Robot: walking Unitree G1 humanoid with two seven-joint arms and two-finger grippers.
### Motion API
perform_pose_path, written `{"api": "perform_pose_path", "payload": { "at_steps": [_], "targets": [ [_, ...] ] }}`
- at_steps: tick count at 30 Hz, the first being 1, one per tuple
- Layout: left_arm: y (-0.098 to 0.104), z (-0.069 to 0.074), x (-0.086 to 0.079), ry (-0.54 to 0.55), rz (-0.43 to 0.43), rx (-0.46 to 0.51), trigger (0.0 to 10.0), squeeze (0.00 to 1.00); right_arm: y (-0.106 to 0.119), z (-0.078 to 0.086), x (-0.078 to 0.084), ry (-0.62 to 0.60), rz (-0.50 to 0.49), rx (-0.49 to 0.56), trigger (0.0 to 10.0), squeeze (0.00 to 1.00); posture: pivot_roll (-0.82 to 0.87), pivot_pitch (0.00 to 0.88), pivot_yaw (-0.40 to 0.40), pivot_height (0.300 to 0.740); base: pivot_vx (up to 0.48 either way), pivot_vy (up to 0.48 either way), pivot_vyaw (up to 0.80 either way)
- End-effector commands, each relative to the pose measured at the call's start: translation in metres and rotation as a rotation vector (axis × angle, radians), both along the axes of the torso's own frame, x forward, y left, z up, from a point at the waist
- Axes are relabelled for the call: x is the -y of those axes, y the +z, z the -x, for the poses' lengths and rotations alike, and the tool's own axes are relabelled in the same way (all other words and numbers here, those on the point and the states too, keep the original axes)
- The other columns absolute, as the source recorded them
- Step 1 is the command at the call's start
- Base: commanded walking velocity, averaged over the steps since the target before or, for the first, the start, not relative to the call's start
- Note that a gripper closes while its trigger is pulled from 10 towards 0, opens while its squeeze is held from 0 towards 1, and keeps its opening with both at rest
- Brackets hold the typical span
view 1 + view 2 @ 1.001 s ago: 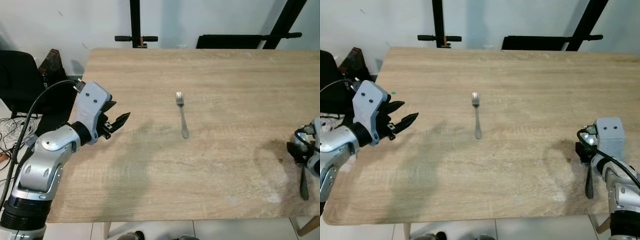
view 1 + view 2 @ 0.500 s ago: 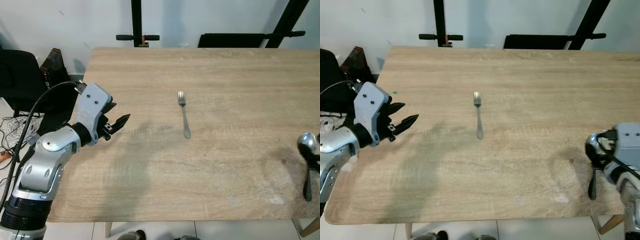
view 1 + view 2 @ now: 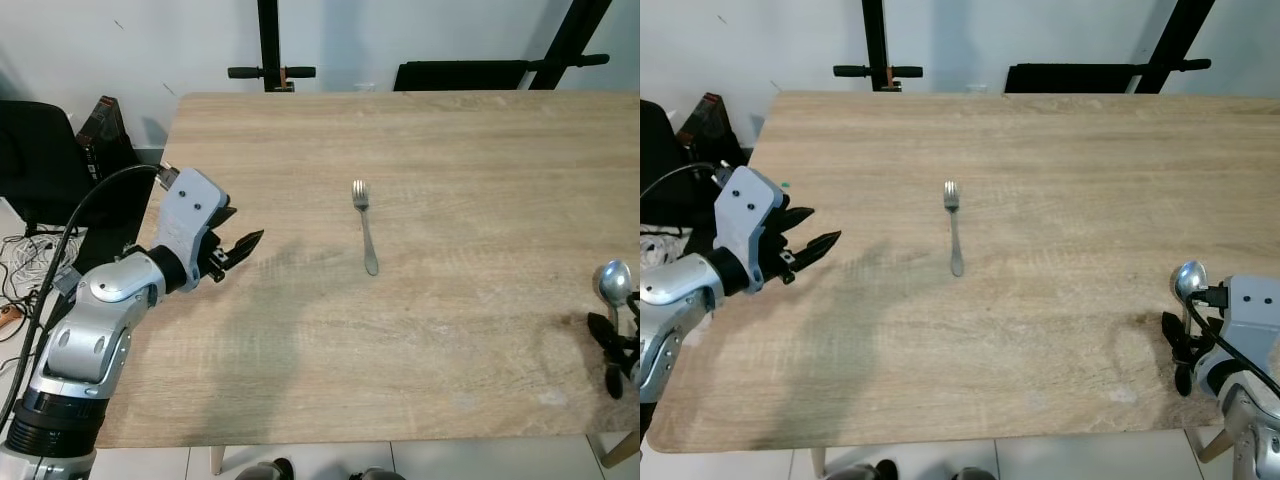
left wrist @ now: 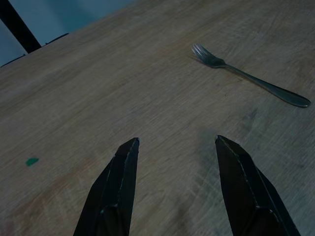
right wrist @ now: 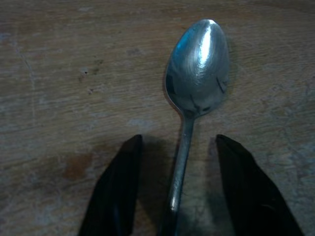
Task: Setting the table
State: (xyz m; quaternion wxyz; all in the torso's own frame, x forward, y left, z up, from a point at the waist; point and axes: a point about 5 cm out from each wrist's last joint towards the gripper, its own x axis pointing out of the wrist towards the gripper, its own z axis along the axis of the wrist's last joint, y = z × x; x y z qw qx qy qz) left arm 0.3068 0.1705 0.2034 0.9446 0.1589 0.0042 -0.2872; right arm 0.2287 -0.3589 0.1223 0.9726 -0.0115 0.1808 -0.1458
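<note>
Spoon (image 5: 197,64): near right edge of table (image 3: 450,150), between spread fingers of right gripper (image 5: 177,187), not grasped. Likely light, stiff, slippery; grip mid-handle. Left gripper (image 4: 174,147): spread, empty.

A plain room with a white wall (image 3: 150,40). A long light wooden table (image 3: 450,150) stands before black metal equipment frames (image 3: 270,45). Loose cables (image 3: 25,260) lie on the floor.

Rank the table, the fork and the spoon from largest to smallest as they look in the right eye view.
1. table
2. fork
3. spoon, partly hidden between the right gripper's open fingers, so its rank below the fork is unsure.
</note>
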Motion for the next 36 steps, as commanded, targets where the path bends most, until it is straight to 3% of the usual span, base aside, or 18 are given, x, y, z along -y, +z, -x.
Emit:
{"api": "perform_pose_path", "payload": {
  "at_steps": [1,4,8,13,22,24,25,27,29,30,31,36],
  "targets": [
    [-0.004,0.002,-0.002,-0.004,-0.009,-0.015,10.0,0.0,-0.03,0.013,-0.001,-0.048,-0.085,-0.122,0.0,0.0,-0.06,0.077,0.068,0.74,0.0,0.0,0.0],
    [-0.003,0.01,0.001,-0.074,0.005,-0.044,10.0,0.0,-0.032,0.012,-0.004,-0.042,-0.13,-0.106,0.0,0.0,-0.06,0.077,0.066,0.74,0.0,0.0,0.0],
    [-0.002,0.034,0.003,-0.29,0.041,-0.133,10.0,0.0,-0.031,0.007,-0.011,-0.021,-0.174,-0.076,0.0,0.0,-0.06,0.077,0.067,0.74,0.0,0.0,0.0],
    [0.0,0.049,-0.005,-0.402,0.016,-0.191,10.0,0.0,-0.029,0.001,-0.017,0.016,-0.193,-0.054,0.0,0.0,-0.06,0.078,0.068,0.74,0.0,0.0,0.0],
    [0.008,0.054,-0.02,-0.427,-0.041,-0.2,10.0,0.0,-0.025,-0.015,-0.042,0.143,-0.202,-0.04,0.0,0.0,-0.04,0.076,0.066,0.74,0.0,0.0,0.0],
    [0.012,0.052,-0.021,-0.408,-0.04,-0.181,10.0,0.0,-0.014,-0.03,-0.056,0.208,-0.195,0.002,0.0,0.0,-0.04,0.076,0.067,0.74,0.0,0.0,0.0],
    [0.012,0.052,-0.021,-0.408,-0.04,-0.181,10.0,0.0,-0.014,-0.03,-0.056,0.208,-0.195,0.002,0.0,0.0,-0.04,0.076,0.067,0.74,0.0,0.0,0.0],
    [0.016,0.05,-0.017,-0.383,-0.021,-0.148,10.0,0.0,0.002,-0.054,-0.078,0.288,-0.196,0.059,0.0,0.0,-0.04,0.074,0.061,0.74,0.0,0.0,0.0],
    [0.016,0.049,-0.016,-0.379,-0.018,-0.141,10.0,0.0,0.005,-0.059,-0.082,0.301,-0.196,0.069,0.0,0.0,-0.04,0.074,0.061,0.74,0.0,0.0,0.0],
    [0.017,0.048,-0.015,-0.369,-0.018,-0.13,10.0,0.0,0.008,-0.065,-0.088,0.314,-0.202,0.083,1.0,0.0,-0.03,0.073,0.058,0.74,0.0,0.0,0.0],
    [0.017,0.047,-0.014,-0.358,-0.011,-0.118,10.0,0.0,0.01,-0.074,-0.097,0.339,-0.207,0.091,10.0,0.0,-0.03,0.073,0.056,0.74,0.0,0.0,0.0],
    [0.023,0.043,-0.007,-0.323,0.014,-0.073,10.0,0.0,0.008,-0.106,-0.131,0.414,-0.198,0.082,10.0,0.0,0.0,0.069,0.046,0.74,0.0,0.0,0.0]
  ]
}}
